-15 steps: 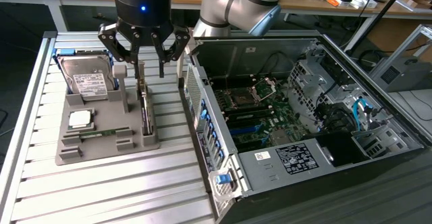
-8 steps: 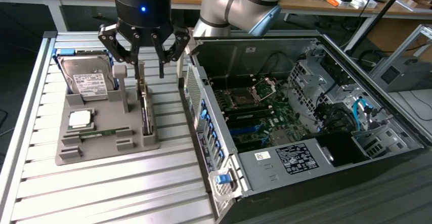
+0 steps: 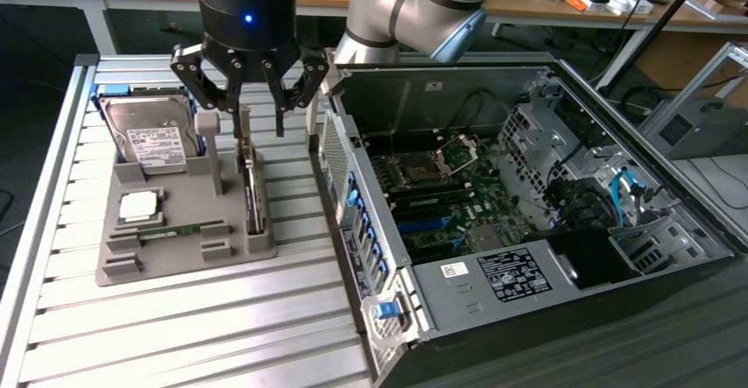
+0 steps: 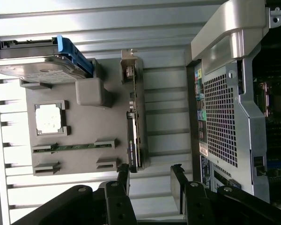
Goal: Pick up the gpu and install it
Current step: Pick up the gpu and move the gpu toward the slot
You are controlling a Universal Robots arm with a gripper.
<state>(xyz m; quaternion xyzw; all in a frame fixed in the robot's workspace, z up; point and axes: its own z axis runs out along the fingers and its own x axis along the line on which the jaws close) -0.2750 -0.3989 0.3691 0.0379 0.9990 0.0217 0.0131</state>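
Open fingers (image 4: 178,185) hung over the thin green circuit-board gpu (image 3: 250,191) standing on edge, its long axis running between them

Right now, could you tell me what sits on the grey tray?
A hard drive, a processor chip, a memory stick and the graphics card on edge, its lower edge hidden in the tray.

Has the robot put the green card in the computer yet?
Not yet. Nothing looks done: the gpu stands on edge in the gray holder. The open gripper hangs over it, holding nothing. Lifting it and fitting it into the computer case are both left.
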